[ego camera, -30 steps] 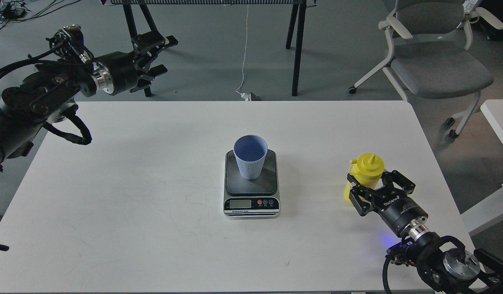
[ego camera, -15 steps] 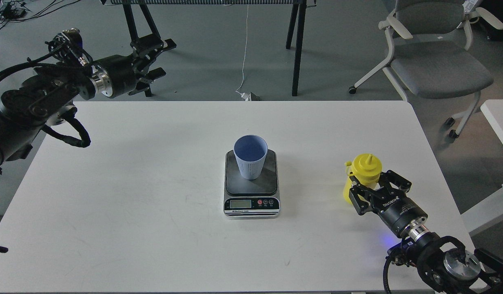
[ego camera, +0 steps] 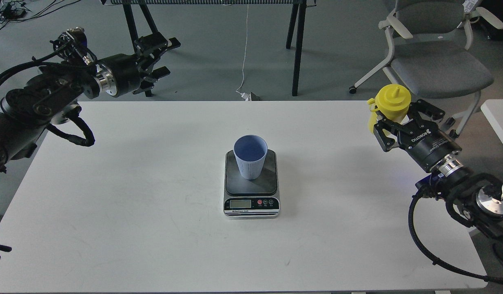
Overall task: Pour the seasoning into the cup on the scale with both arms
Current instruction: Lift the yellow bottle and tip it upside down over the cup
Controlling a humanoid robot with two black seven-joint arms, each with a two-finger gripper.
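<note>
The light blue cup [ego camera: 250, 157] stands upright on the dark platform of the scale [ego camera: 251, 185] at the table's middle. My right gripper [ego camera: 398, 116] is shut on the yellow seasoning bottle [ego camera: 389, 103] and holds it upright in the air above the table's far right edge. The bottle's nozzle points up. My left gripper [ego camera: 159, 57] is open and empty, raised beyond the table's far left edge.
The white table [ego camera: 153, 204] bears only the scale and cup. A grey office chair [ego camera: 435, 53] stands behind the right arm. Black stand legs [ego camera: 296, 49] and a hanging cable [ego camera: 245, 49] are behind the table. A second white table edge [ego camera: 498, 118] is at right.
My right gripper has lifted the seasoning bottle off the table and carried it up and away to the far right. The left gripper has shifted slightly right.
</note>
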